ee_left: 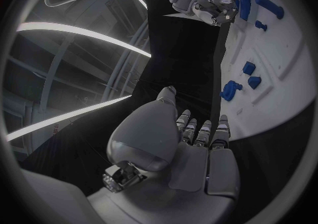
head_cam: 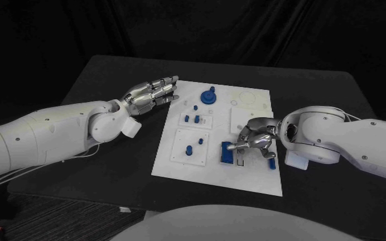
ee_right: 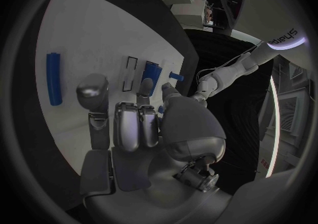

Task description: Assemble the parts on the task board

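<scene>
- On the black desk (head_cam: 96, 79) in front of you lies the white task board (head_cam: 217, 165), its long side running away from the robot.
- Your right hand (head_cam: 256, 139) hangs over the board's near right part, fingers curled downward; whether they pinch anything you cannot tell.
- Your left hand (head_cam: 151, 94) rests off the board's far left edge, fingers loosely extended and holding nothing, well apart from the near parts.
- Just beside the right hand's fingertips lies the blue rectangular block (head_cam: 227, 153), long axis pointing away from the robot, to the left of the hand.
- A small blue peg (head_cam: 272, 163) lies close on that hand's outer side.
- Judged from this, the right hand is far nearer the block, so the next pick belongs to it.
</scene>
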Robot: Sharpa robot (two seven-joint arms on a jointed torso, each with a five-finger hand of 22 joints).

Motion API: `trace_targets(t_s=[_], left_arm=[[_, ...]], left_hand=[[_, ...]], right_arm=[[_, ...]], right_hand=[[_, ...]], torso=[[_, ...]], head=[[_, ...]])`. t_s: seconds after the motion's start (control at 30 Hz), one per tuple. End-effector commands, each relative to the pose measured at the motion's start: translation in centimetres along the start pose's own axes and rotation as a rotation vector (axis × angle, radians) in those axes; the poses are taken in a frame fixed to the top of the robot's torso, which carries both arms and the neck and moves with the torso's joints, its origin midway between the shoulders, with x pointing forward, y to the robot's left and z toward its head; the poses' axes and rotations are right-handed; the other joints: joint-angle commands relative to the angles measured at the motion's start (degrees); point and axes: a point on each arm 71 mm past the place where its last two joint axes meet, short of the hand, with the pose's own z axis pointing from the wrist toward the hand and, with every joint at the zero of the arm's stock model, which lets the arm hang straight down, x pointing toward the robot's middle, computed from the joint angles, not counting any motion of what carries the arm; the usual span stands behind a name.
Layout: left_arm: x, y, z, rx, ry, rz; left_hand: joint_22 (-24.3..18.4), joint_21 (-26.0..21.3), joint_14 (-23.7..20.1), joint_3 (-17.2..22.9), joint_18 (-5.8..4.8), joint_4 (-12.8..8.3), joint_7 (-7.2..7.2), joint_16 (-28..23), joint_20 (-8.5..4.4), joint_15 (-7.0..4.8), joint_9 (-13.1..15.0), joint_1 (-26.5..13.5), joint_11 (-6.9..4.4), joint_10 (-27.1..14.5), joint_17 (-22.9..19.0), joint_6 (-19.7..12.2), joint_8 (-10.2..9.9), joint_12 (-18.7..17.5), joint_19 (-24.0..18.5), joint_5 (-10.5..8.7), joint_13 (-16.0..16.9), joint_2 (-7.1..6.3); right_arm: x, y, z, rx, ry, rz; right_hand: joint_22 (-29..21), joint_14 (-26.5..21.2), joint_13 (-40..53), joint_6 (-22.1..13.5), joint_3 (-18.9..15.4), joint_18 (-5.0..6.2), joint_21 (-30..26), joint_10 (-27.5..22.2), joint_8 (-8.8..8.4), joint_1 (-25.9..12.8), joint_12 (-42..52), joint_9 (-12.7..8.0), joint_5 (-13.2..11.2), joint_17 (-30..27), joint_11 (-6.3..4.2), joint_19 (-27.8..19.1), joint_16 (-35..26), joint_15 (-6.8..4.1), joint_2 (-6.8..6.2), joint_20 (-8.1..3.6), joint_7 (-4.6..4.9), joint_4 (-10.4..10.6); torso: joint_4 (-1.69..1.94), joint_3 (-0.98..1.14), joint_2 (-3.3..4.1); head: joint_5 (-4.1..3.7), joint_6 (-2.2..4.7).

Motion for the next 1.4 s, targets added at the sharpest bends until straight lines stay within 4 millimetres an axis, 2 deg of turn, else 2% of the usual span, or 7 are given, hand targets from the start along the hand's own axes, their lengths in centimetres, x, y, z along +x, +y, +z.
trace_targets(t_s=[0.03, 0.5, 0.7, 0.73, 0.9, 1.3, 1.4], left_arm=[[0.1, 0.0, 0.0, 0.008, 0.011, -0.012], [0.1, 0.1, 0.0, 0.006, 0.013, -0.014], [0.2, 0.1, 0.0, 0.006, 0.015, -0.015], [0.2, 0.1, 0.0, 0.005, 0.016, -0.015], [0.2, 0.1, 0.0, 0.005, 0.016, -0.015], [0.2, 0.2, 0.0, 0.003, 0.017, -0.016], [0.2, 0.2, 0.0, 0.003, 0.018, -0.017]], left_hand=[[0.02, 0.39, 0.01, 0.16, 0.37, -0.20, -0.08, 0.16, 0.32, 0.47, 0.05, -0.12, 0.37, -0.02, 0.02, -0.29, 0.09, 0.35, 0.18, 0.06, 0.06, 0.39], [0.03, 0.40, 0.03, 0.21, 0.36, -0.22, -0.09, 0.18, 0.34, 0.50, 0.05, -0.10, 0.40, -0.02, 0.03, -0.31, 0.09, 0.36, 0.20, 0.07, 0.07, 0.47], [0.03, 0.40, 0.03, 0.21, 0.36, -0.22, -0.09, 0.18, 0.34, 0.50, 0.05, -0.10, 0.40, -0.02, 0.03, -0.31, 0.09, 0.36, 0.20, 0.07, 0.07, 0.47], [0.03, 0.40, 0.03, 0.21, 0.36, -0.22, -0.09, 0.18, 0.34, 0.50, 0.05, -0.10, 0.40, -0.02, 0.03, -0.31, 0.09, 0.36, 0.20, 0.07, 0.07, 0.47], [0.03, 0.40, 0.03, 0.21, 0.36, -0.22, -0.09, 0.18, 0.34, 0.50, 0.05, -0.10, 0.40, -0.02, 0.03, -0.31, 0.09, 0.36, 0.20, 0.07, 0.07, 0.47], [0.04, 0.42, 0.04, 0.27, 0.34, -0.24, -0.09, 0.20, 0.36, 0.54, 0.05, -0.09, 0.48, -0.02, 0.04, -0.30, 0.11, 0.39, 0.24, 0.07, 0.07, 0.53], [0.04, 0.42, 0.04, 0.27, 0.34, -0.24, -0.09, 0.20, 0.36, 0.54, 0.05, -0.09, 0.48, -0.02, 0.04, -0.30, 0.11, 0.39, 0.24, 0.07, 0.07, 0.53]], right_arm=[[0.1, 0.2, -0.1, -0.038, -0.013, 0.007], [0.6, -0.3, -0.3, 0.009, 0.043, -0.019], [0.7, -0.4, -0.2, 0.026, 0.052, -0.034], [0.8, -0.4, -0.1, 0.028, 0.051, -0.034], [0.8, -0.4, 0.1, 0.033, 0.047, -0.033], [1.2, -0.5, 0.7, 0.041, 0.051, -0.028], [1.1, -0.6, 0.8, 0.044, 0.045, -0.024]], right_hand=[[5.65, 4.22, 15.07, 0.23, -0.20, 0.79, 0.29, 5.95, 0.21, 0.59, 0.15, 0.17, -0.62, 5.54, -0.35, -0.01, 0.28, -0.33, -0.79, -0.31, -0.22, -0.63], [5.62, 4.23, 15.07, 0.81, -0.76, 0.80, 0.12, 5.95, 0.95, 3.71, 0.15, 1.33, -2.36, 5.67, -0.48, 0.04, 0.36, -0.43, -2.44, -0.42, -0.39, -3.06], [5.50, 4.24, 15.07, 1.18, -0.92, 0.87, -0.34, 5.95, 2.86, 5.30, 0.15, 3.18, -2.91, 5.70, -0.68, -0.03, 0.38, -0.58, -2.85, -0.52, -0.65, -4.21], [5.48, 4.24, 15.07, 1.86, -0.95, 0.88, -0.41, 5.95, 4.27, 5.39, 0.15, 4.12, -2.90, 5.71, -0.72, -0.03, 0.39, -0.61, -2.78, -0.55, -0.69, -4.28], [5.47, 4.24, 15.07, 3.15, -0.98, 0.88, -0.47, 5.95, 7.00, 5.63, 0.15, 5.94, -2.80, 5.72, -0.81, -0.01, 0.40, -0.68, -2.55, -0.61, -0.81, -4.42], [5.44, 4.25, 15.07, 3.28, -1.03, 0.89, -0.61, 5.95, 8.03, 6.06, 0.15, 6.87, -2.94, 5.80, -0.90, 0.00, 0.44, -0.76, -2.56, -0.66, -0.90, -4.72], [5.46, 4.25, 15.07, 3.55, -0.90, 0.88, -0.55, 5.95, 8.81, 6.42, 0.15, 7.47, -2.93, 5.78, -0.95, 0.03, 0.44, -0.79, -2.29, -0.70, -0.96, -4.90]], torso=[[-0.04, 0.03, 0.04], [-0.04, -0.01, -0.01], [-0.06, -0.03, -0.04], [-0.04, -0.04, -0.03], [-0.01, -0.05, -0.01], [0.04, -0.05, -0.01], [0.05, -0.06, -0.02]], head=[[0.03, 0.00], [-0.19, 0.00], [-0.18, 0.00], [-0.18, 0.00], [-0.15, 0.00], [0.02, 0.00], [0.02, 0.00]])
